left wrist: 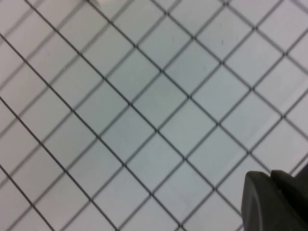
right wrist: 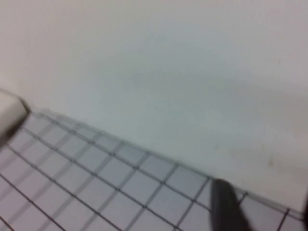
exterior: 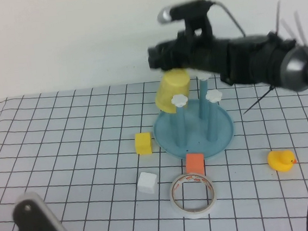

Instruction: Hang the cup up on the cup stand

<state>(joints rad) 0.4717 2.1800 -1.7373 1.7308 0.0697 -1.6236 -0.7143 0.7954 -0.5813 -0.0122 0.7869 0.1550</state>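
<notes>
Gridded counter (exterior: 63,135) seen from above. Cup stand (exterior: 194,128) sitting right of centre: blue dish base, upright blue posts, white flower caps. Cup (exterior: 173,90) upside down and tilted, draped over the stand's far-left post, mouth down, just behind a white cap. Right arm reaching in from the right, level above the stand. Right pincer (exterior: 159,57) directly over the cup's upturned bottom, touching or just clear of it; cannot tell which; fingers (right wrist: 226,207) apart. Right wrist view: only wall, grid, two dark fingertips and a pale object at the left edge.

Left pincer (exterior: 42,227) moving in the air at the near-left corner, well apart from everything else. Left wrist view: bare grid and a dark finger (left wrist: 274,202) at the corner; fingers together.

Yellow cube (exterior: 143,143) just left of the base, apart from it. Orange block (exterior: 194,163) at the base's near rim, touching or almost so. Tape roll (exterior: 193,195) flat just in front of the orange block. White cube (exterior: 148,181) left of the tape. Duck (exterior: 281,160) to the right, well clear of the stand.
</notes>
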